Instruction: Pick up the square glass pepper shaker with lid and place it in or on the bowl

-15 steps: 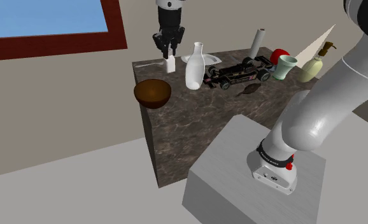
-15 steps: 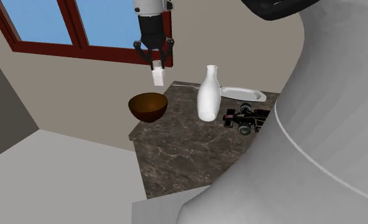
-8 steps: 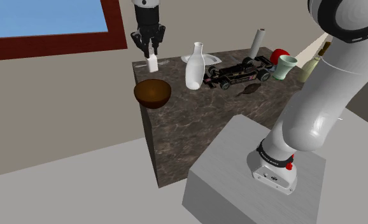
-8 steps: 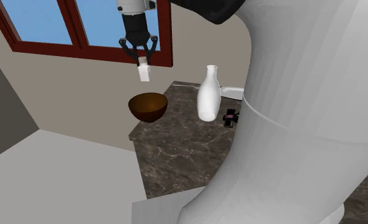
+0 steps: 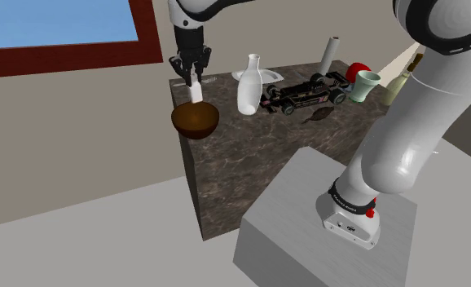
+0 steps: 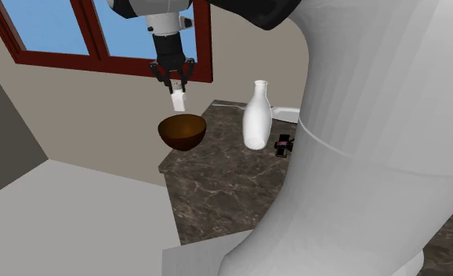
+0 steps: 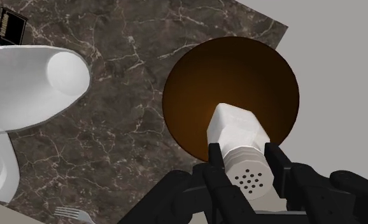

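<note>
The gripper (image 6: 175, 86) pinched the white pepper shaker (image 7: 239, 130) by its perforated lid end, suspending it upright directly above the brown bowl (image 5: 185, 124) at the marble counter's (image 5: 250, 155) corner, apparently so that spreading the fingers would drop it inside.

The tool (image 7: 245, 160) clasps a white shaker (image 7: 237, 129) with a dotted lid between its black fingers, over the brown bowl (image 7: 198, 79). The bowl stands on a dark marbled surface (image 7: 128, 143), near a white vase (image 7: 30, 83) and a fork (image 7: 74, 215).
</note>
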Robot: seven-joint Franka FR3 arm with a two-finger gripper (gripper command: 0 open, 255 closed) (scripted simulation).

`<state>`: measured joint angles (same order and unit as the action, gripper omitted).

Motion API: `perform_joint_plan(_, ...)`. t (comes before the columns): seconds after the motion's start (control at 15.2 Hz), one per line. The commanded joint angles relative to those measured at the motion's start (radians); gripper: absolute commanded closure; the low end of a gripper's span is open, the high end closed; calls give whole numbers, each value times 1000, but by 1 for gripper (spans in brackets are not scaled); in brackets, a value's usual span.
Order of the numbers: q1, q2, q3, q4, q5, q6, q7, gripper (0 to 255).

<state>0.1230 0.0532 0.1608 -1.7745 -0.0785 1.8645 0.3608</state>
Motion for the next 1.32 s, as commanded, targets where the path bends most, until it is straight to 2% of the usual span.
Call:
perform_joint_plan(0.0,0,3,0,-24,-1,27,2,255)
perform_joint_plan(0.59,-1,23,-1,-125,-8,147,12,255)
perform_joint_plan(1.06,-1,23,-1,-125,-8,147,12,255)
perform_joint_plan(1.12,-1,23,-1,-125,-8,147,12,0)
perform_joint_plan(1.25,-1,23,-1,-125,-8,147,12,0)
